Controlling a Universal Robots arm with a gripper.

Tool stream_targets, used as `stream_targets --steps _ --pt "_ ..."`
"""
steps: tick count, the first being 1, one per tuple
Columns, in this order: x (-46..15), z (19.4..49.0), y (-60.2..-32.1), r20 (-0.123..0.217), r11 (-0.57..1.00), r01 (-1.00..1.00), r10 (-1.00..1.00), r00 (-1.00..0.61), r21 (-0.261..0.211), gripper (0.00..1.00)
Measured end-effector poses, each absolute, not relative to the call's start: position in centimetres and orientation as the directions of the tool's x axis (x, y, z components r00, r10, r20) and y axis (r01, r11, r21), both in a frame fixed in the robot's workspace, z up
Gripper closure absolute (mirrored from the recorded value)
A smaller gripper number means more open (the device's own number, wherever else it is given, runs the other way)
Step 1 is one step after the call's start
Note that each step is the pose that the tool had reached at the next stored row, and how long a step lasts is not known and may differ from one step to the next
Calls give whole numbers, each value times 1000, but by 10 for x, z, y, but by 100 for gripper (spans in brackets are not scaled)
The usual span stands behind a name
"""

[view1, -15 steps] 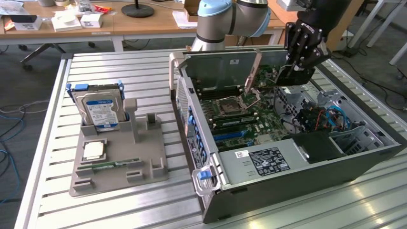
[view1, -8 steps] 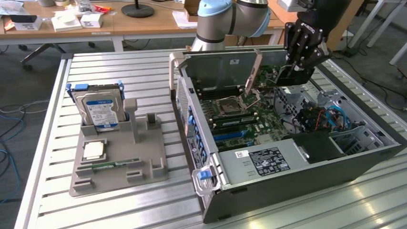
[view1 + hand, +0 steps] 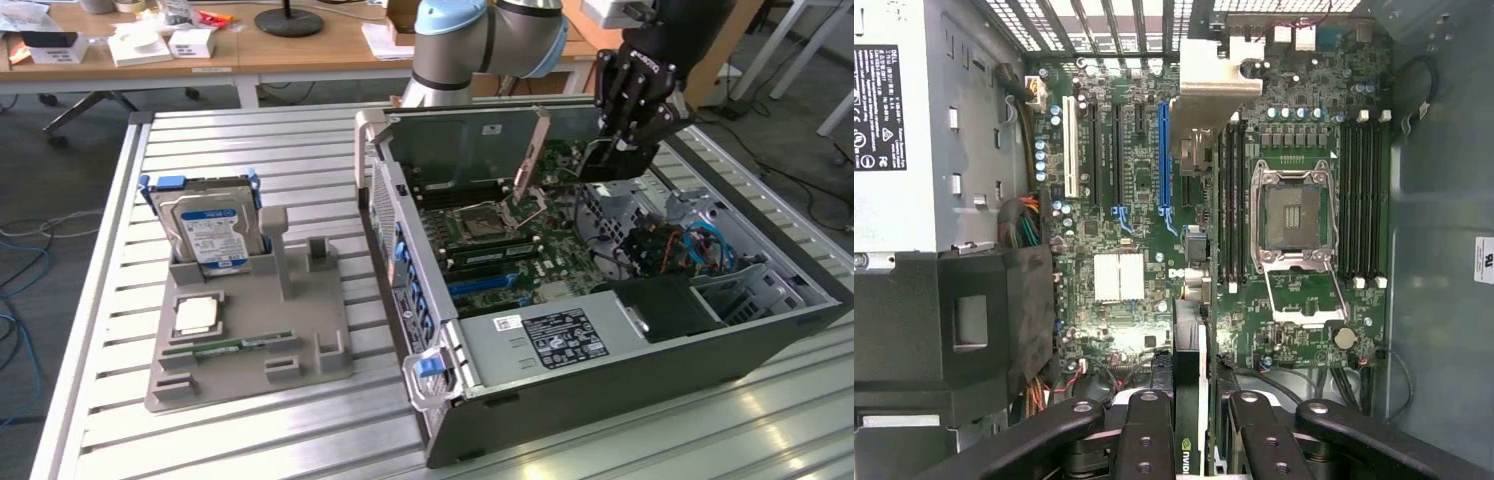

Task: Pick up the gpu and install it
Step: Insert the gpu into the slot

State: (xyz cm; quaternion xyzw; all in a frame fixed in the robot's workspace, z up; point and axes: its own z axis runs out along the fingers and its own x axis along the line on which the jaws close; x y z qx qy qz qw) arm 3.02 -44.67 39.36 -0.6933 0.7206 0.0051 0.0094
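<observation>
Toward the exterior view's upper right, over the open grey computer case point(image 3: 641, 390), the black gripper point(image 3: 625, 152) pinches the thin dark-faced gpu point(image 3: 1189, 365) edge-down above the green motherboard point(image 3: 1304, 300) — seating it well likely wants it plumb and squared to the long blue slot point(image 3: 1162, 150).

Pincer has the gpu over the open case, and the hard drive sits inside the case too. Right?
Not quite. The pincer does hold the gpu over the open case, but the hard drive is not inside it. It stands in the grey holder on the table, outside the case, as the exterior view shows.
</observation>
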Motion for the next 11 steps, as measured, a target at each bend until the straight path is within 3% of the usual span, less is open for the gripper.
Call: stream_targets --steps 11 --pt "30 388 -447 -21 39 -999 -999 -39 -4 74"
